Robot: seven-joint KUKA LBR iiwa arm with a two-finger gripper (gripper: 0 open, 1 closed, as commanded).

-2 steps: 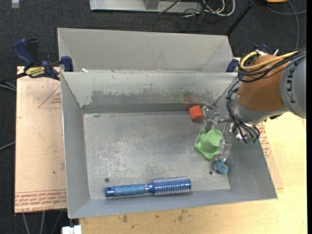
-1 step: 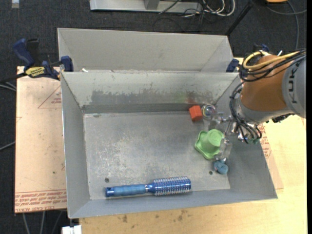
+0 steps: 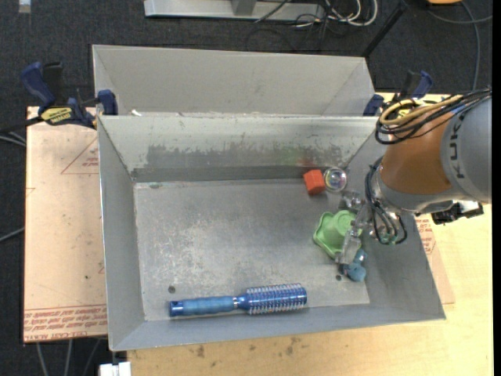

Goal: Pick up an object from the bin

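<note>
The claw hangs low in the right-hand part of the grey metal bin, close to the right sloping wall. The arm's orange wrist cover sits above and behind it. Whether the claw stands wide or narrow I cannot tell, as its tip is seen end-on against the clutter of its own hardware.

The nearest thing is a light green plastic piece, rounded and somewhat cup-like, lying on the bin floor. It sits just to the view's left of the claw and slightly toward the far wall, and its right edge runs under or against the claw's shaft. It has no clear long axis. The coming move likely turns on that small offset: the claw looks to be beside the green piece rather than centred over it, so it would need to shift a little toward the view's left before closing.

A small blue piece shows right at the claw's tip. I cannot tell whether it belongs to the claw or lies loose.

An orange block and a clear ball rest together by the far wall. A blue hairbrush lies well apart along the near wall.
</note>
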